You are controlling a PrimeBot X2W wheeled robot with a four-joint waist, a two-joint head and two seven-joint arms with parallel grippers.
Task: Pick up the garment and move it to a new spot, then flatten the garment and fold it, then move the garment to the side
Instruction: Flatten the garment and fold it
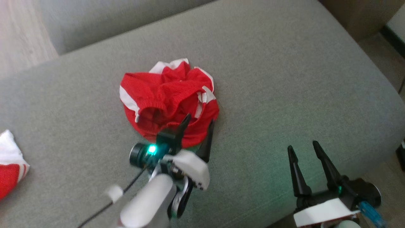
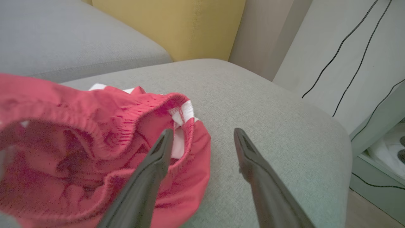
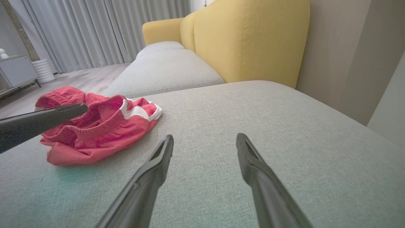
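garment [image 1: 169, 101]: red with white stripes, crumpled, near centre of grey sofa cushion [image 1: 284, 79] | left gripper [image 1: 200, 119]: fingers spread, at garment's 6 o'clock edge, one finger over the garment, the other over bare cushion; contact cannot be told | right gripper [image 1: 302, 145]: fingers spread, empty, at garment's 4 o'clock, well apart | red-and-white cloth [image 1: 9, 164]: 8 o'clock, at picture edge

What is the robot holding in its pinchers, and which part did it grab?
Nothing is held. The left gripper is open at the near edge of the red shorts, not closed on cloth. The right gripper is open over the grey cushion.
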